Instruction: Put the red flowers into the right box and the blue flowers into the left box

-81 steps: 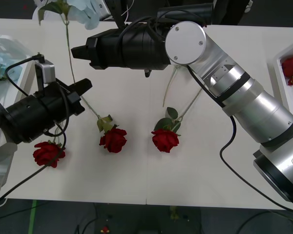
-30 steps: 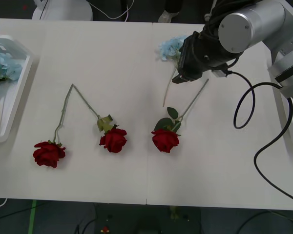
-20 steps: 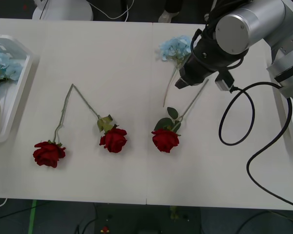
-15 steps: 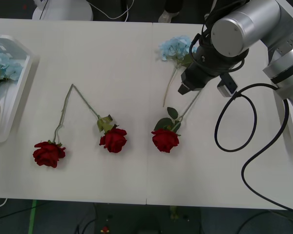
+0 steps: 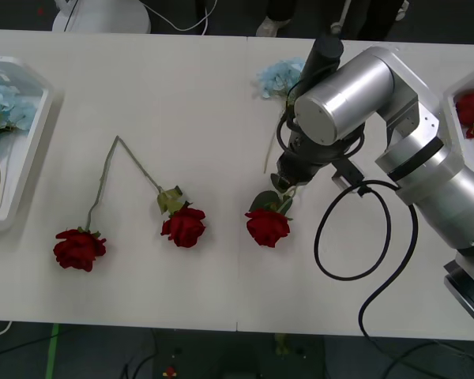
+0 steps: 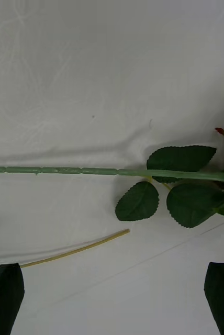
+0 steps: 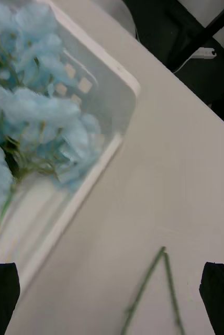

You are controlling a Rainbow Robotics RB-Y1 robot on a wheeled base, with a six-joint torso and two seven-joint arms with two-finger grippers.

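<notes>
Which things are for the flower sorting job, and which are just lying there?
For the job: red flowers, blue flowers, left box, right box, right gripper open above a rose stem, left gripper open beside the left box.
Just lying about: table, robot's black cable.

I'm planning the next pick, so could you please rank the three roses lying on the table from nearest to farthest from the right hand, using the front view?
From the right hand:
1. Rose nearest the table's middle, just beneath the hand.
2. Middle rose, further toward the robot's left.
3. Leftmost rose, nearest the left box.
</notes>
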